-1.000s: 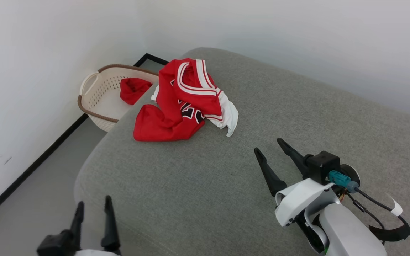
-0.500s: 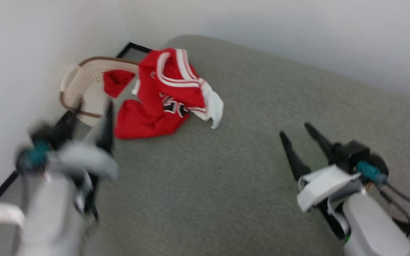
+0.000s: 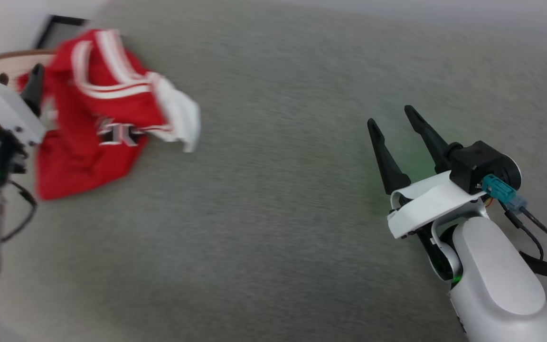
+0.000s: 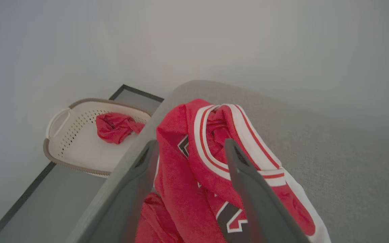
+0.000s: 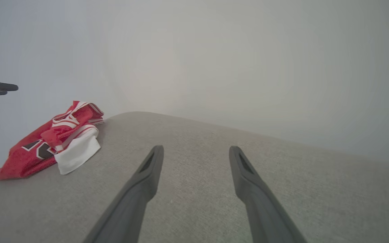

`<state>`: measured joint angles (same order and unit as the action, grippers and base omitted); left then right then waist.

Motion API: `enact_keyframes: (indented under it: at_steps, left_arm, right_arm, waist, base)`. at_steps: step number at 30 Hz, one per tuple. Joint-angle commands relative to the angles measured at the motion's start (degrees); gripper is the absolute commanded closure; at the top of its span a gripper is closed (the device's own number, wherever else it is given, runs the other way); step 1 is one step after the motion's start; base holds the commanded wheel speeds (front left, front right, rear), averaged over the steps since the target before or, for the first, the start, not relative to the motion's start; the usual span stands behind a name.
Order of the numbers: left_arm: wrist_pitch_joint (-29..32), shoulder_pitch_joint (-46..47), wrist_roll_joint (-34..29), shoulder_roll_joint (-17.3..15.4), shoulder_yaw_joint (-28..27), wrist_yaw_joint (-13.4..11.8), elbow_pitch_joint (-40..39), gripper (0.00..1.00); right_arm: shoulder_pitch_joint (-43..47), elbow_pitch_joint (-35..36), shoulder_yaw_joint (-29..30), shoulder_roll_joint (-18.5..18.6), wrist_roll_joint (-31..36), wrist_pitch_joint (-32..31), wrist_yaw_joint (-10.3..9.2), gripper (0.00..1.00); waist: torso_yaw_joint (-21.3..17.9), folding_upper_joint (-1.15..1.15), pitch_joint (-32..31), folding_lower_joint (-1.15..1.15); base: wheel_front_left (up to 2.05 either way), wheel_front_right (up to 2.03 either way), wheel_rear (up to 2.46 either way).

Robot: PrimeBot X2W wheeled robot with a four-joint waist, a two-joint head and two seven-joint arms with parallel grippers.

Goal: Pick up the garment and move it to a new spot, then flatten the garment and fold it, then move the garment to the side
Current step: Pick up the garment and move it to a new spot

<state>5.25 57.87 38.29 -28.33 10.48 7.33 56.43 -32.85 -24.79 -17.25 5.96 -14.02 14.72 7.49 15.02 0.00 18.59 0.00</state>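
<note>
The garment (image 3: 98, 109) is a red jersey with white striped trim and a black number, lying crumpled at the far left of a grey cushion (image 3: 273, 213). My left gripper (image 3: 17, 83) hangs open at its left edge, apart from the cloth. In the left wrist view that gripper (image 4: 191, 143) frames the garment's (image 4: 181, 189) striped collar between its open fingers. My right gripper (image 3: 391, 117) is open over bare cushion, well right of the garment. In the right wrist view this gripper (image 5: 196, 148) holds nothing, and the garment (image 5: 52, 145) lies far left.
A cream perforated basket (image 4: 56, 158) stands on the floor beyond the cushion's left edge, with a plain red cloth scrap (image 4: 115, 126) in it. White walls close the corner behind. The cushion's left edge (image 4: 113, 189) drops to grey floor.
The head camera has swung, shifting the whole picture. My left arm has risen from the bottom edge up to the garment's left side. Both grippers stayed open.
</note>
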Motion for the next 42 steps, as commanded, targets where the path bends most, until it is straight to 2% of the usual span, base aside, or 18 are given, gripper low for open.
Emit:
enact_keyframes:
  at_steps: [1, 6, 10, 13, 20, 21, 22, 23, 31, 36, 42]
  left_arm:
    - [3.0, 1.6, 2.1, -1.5, 0.4, 0.2, 0.9, 0.00]
    - [18.9, 2.2, 10.4, -3.8, 2.9, 0.2, 3.7, 0.00]
    - [26.5, 2.3, 15.5, -4.6, 2.4, 0.2, 5.6, 0.00]
    - [29.3, 1.7, 16.3, -5.5, 3.7, 0.2, 6.6, 0.00]
    - [32.5, 0.2, 18.8, -1.3, 5.8, 0.1, 8.9, 0.00]
    - [32.2, 0.0, 19.3, -0.9, 6.0, 0.1, 8.6, 0.52]
    - [31.7, -0.2, 19.7, -0.5, 6.2, 0.1, 8.1, 0.83]
    - [31.3, -0.6, 20.3, -0.2, 6.2, 0.1, 7.8, 1.00]
    - [23.6, -2.6, 24.2, -3.0, 5.8, 0.3, 3.3, 1.00]
    - [17.5, -3.2, 25.1, -6.8, 7.8, 0.2, -3.2, 1.00]
    - [14.8, -3.2, 28.7, -6.9, 11.2, 0.2, -12.9, 1.00]
  right_arm:
    - [-0.6, 0.3, -0.1, -0.4, -0.3, 0.4, 0.00, 0.00]
    - [-1.1, 0.5, -0.4, -0.5, -0.6, 0.5, 0.00, 0.00]
    - [-2.3, 1.1, -0.7, -0.8, -0.4, 0.5, 0.00, 0.00]
    - [-3.4, 1.8, -1.0, -1.0, 0.0, 0.5, 0.00, 0.00]
    - [-4.3, 3.0, -1.4, -1.1, 1.5, 0.5, 0.00, 0.00]
    - [-4.2, 3.1, -1.3, -1.0, 1.5, 0.5, 0.00, 0.00]
    - [-4.0, 3.0, -1.2, -1.0, 1.5, 0.5, 0.00, 0.00]
    - [-3.8, 2.9, -1.0, -0.9, 1.5, 0.4, 0.00, 0.00]
    - [-1.3, 2.0, -0.6, -0.9, 0.3, 0.4, 0.00, 0.00]
    - [1.2, 1.2, -0.1, -1.1, -1.3, 0.4, 0.00, 0.00]
    - [4.3, 1.4, 1.3, -1.4, -2.8, 0.4, 0.00, 0.00]
  waist:
    - [-9.9, 0.00, 8.5, 0.00]
    - [-11.6, 0.00, 8.9, 0.00]
    - [-12.9, 0.00, 10.1, 0.00]
    - [-13.8, 0.00, 11.5, 0.00]
    - [-14.3, 0.00, 14.0, 0.00]
    - [-14.3, 0.00, 14.0, 0.00]
    - [-14.2, 0.00, 13.8, 0.00]
    - [-14.1, 0.00, 13.5, 0.00]
    - [-12.2, 0.00, 6.3, 0.00]
    - [-11.1, 0.00, 0.6, 0.00]
    - [-11.6, 0.00, -3.7, 0.00]
  base:
    - [0.00, 0.00, 0.00]
    - [0.00, 0.00, 0.00]
    - [0.00, 0.00, 0.00]
    - [0.00, 0.00, 0.00]
    - [0.00, 0.00, 0.00]
    - [0.00, 0.00, 0.00]
    - [0.00, 0.00, 0.00]
    - [0.00, 0.00, 0.00]
    - [0.00, 0.00, 0.00]
    - [0.00, 0.00, 0.00]
    - [0.00, 0.00, 0.00]
